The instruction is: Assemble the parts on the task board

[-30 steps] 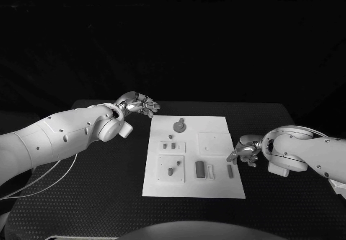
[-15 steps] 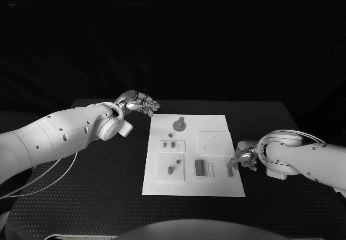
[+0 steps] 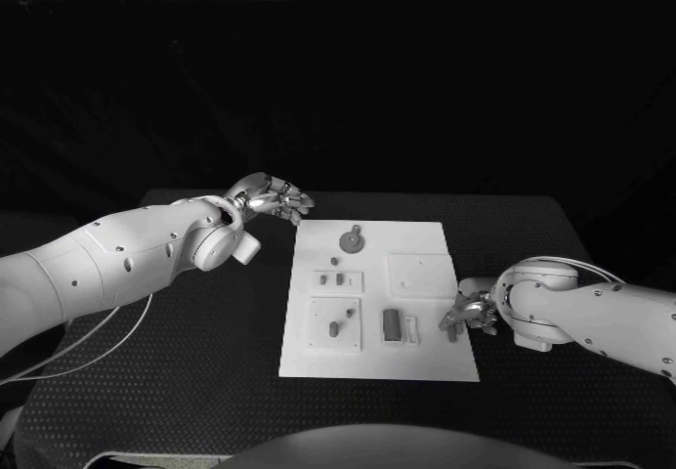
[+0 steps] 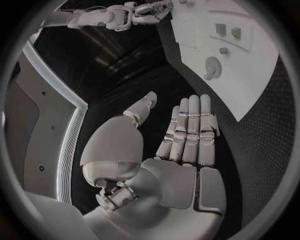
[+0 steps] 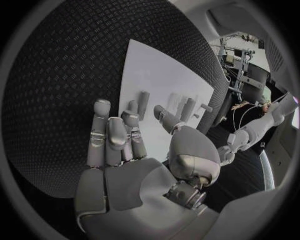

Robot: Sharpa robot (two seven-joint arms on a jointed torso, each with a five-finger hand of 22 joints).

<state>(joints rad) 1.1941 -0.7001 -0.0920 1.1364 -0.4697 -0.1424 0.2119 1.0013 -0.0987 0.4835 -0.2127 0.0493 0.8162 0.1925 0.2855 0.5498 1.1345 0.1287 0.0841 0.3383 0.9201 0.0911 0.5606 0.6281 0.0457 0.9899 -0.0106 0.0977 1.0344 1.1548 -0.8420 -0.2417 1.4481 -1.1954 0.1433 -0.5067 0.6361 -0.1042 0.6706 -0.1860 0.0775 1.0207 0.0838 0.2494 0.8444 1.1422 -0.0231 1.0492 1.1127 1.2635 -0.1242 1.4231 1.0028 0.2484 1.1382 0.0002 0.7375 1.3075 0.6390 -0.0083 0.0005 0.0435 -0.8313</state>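
The white task board [image 3: 423, 363] lies in the middle of the table. It carries a round part with a stub [image 3: 351, 240], small pegs [image 3: 328, 281], a dark block [image 3: 391, 328] and a thin bar [image 3: 449, 333] by its right edge. My right hand [image 3: 471, 314] hovers at that edge, right beside the bar. In the right wrist view its fingers [image 5: 109, 132] are spread, their tips just short of the bar [image 5: 144, 103], holding nothing. My left hand [image 3: 274, 202] floats off the board's far left corner, fingers straight and empty [image 4: 189, 131].
Bare black table mat [image 3: 169, 371] surrounds the board on all sides. Two raised white squares [image 3: 418, 277] [image 3: 335, 325] stand on the board. The left wrist view shows the board [image 4: 256, 87] and, beyond it, my right hand [image 4: 147, 12].
My right hand has slid along the board's right edge toward the front, down to the thin bar. The left hand has stayed where it was.
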